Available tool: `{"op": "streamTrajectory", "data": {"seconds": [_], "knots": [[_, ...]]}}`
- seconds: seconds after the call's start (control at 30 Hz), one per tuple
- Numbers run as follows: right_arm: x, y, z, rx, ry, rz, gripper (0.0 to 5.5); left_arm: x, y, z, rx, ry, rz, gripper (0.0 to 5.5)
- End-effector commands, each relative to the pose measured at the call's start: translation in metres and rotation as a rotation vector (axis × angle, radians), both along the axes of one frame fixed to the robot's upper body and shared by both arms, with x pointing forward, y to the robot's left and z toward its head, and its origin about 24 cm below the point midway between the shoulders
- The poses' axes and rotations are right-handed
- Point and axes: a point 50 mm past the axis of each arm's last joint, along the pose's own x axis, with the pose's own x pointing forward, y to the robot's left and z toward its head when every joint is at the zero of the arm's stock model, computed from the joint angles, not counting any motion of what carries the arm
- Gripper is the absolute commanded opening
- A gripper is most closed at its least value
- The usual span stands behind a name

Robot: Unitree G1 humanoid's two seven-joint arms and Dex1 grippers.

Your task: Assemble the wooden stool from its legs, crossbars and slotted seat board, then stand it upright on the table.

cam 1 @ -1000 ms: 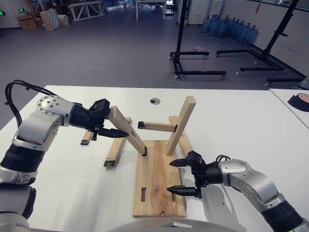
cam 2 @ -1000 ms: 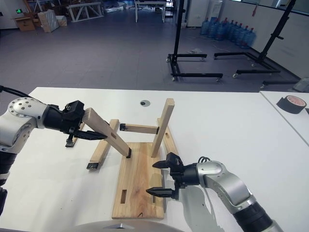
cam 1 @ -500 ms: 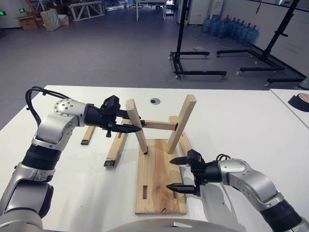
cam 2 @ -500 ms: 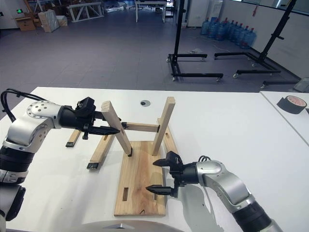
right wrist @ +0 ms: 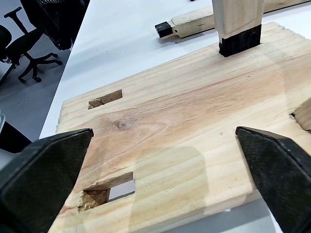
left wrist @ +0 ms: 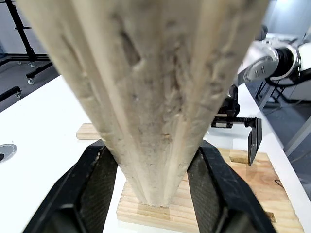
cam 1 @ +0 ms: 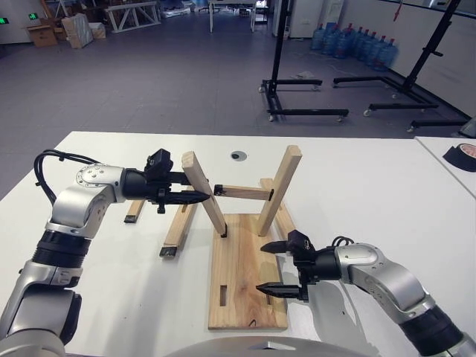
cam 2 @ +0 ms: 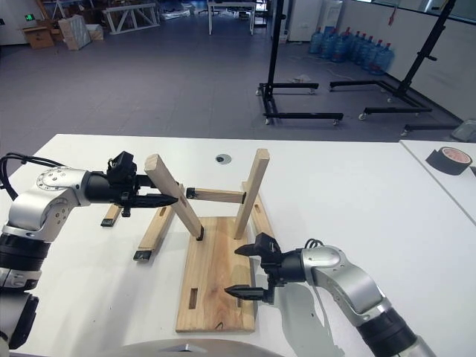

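On the white bench [cam 1: 387, 186], the slotted seat board [cam 1: 238, 275] is lying flat, its long side running away from the robot. A right leg [cam 1: 280, 192] is standing in the board's far right slot, leaning slightly with its top toward the robot's right. A crossbar [cam 1: 245, 193] is projecting from this leg toward the robot's left, roughly level. Its black-tipped free end is sitting just beside the left leg [cam 1: 216, 216]; contact between the two cannot be confirmed. The left leg is tilting, top toward the robot's left, with its lower end meeting the board at the far left slot. The left hand [cam 1: 201, 197] is clamping this leg about halfway up, and the left wrist view is showing one finger pad [left wrist: 99, 189] pressing on each side of the wood. The right hand [cam 1: 262, 268] is hovering at the near right edge of the board with its fingers spread wide apart, gripping nothing; whether it is touching the board cannot be judged. Two slots [right wrist: 106, 98] in the near half of the board are standing unfilled. Two loose wooden pieces [cam 1: 178, 227] are lying on the bench left of the board, and another piece [cam 1: 282, 216] is lying behind the right leg.
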Motion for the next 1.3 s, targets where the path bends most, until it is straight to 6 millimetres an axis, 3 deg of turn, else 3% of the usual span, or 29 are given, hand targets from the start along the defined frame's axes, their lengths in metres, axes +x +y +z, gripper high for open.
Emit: {"op": "streamTrajectory", "data": {"seconds": [0.03, 0.27, 0.47, 0.83, 1.1, 1.3], "knots": [[-0.022, -0.004, -0.027, -0.081, 0.163, 0.023, 5.4, -0.005, 0.02, -0.057, 0.164, 0.269, 0.16, 2.02], [-0.025, -0.002, -0.026, -0.078, 0.166, 0.028, 5.4, -0.005, 0.033, -0.072, 0.22, 0.333, 0.198, 2.02], [-0.022, 0.0, -0.02, -0.073, 0.158, 0.029, 5.4, -0.003, 0.024, -0.089, 0.261, 0.341, 0.241, 2.02], [-0.022, 0.004, -0.021, -0.063, 0.153, 0.026, 5.4, -0.017, 0.003, -0.112, 0.302, 0.408, 0.167, 2.02], [-0.021, 0.006, -0.019, -0.055, 0.151, 0.028, 5.4, -0.014, 0.009, -0.126, 0.288, 0.486, 0.247, 2.02], [-0.021, 0.007, -0.021, -0.053, 0.151, 0.024, 5.4, -0.02, 0.015, -0.134, 0.348, 0.5, 0.211, 2.02]]}}
